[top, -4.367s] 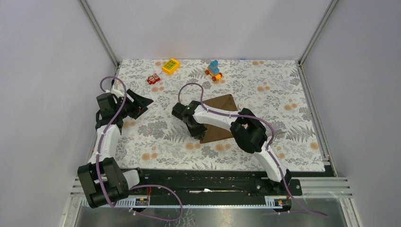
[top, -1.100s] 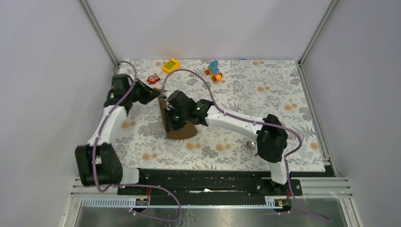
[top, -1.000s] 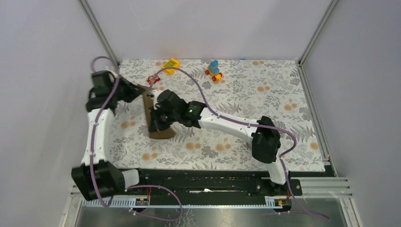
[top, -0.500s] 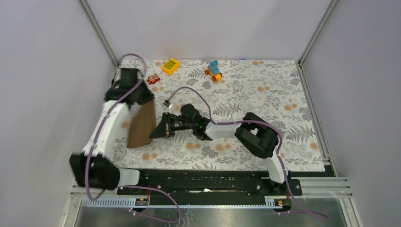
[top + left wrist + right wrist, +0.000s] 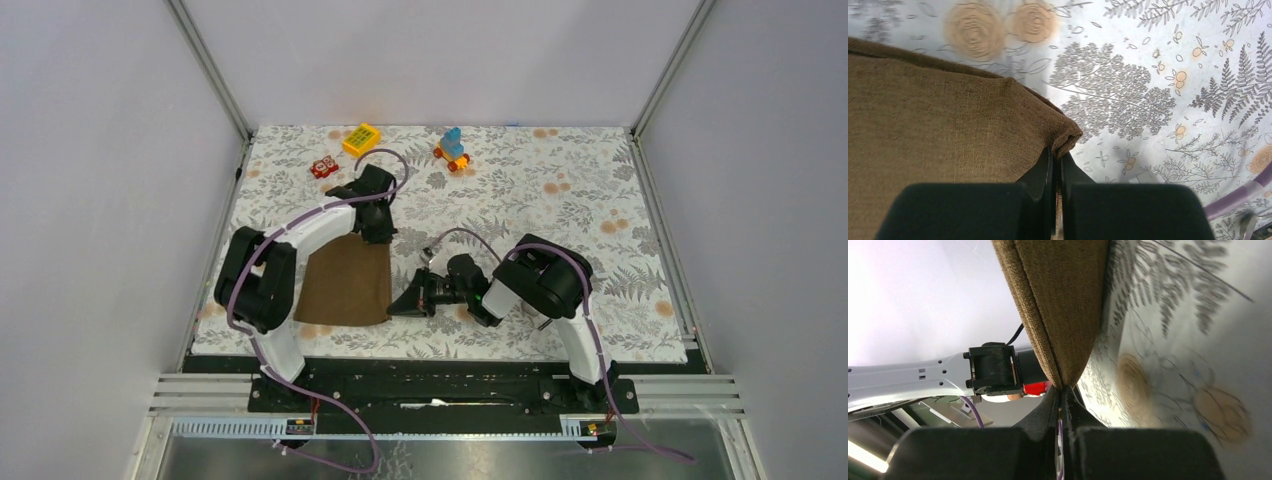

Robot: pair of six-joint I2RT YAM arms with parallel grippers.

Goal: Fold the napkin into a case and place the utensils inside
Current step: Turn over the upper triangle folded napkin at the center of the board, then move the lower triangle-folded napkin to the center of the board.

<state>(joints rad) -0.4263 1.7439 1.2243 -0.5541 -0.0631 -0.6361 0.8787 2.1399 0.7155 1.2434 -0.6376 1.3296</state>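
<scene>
Our left gripper [image 5: 1056, 159] and right gripper [image 5: 1062, 391] each pinch a napkin [image 5: 345, 282] corner tight; if we pull unevenly, one could slip, wrecking the fold

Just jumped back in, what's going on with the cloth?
Both arms hold the brown napkin, which lies as a rectangle on the tablecloth at the near left. The left gripper pinches its far right corner, the right gripper its near right corner. A utensil is partly in view beside the right arm.
</scene>
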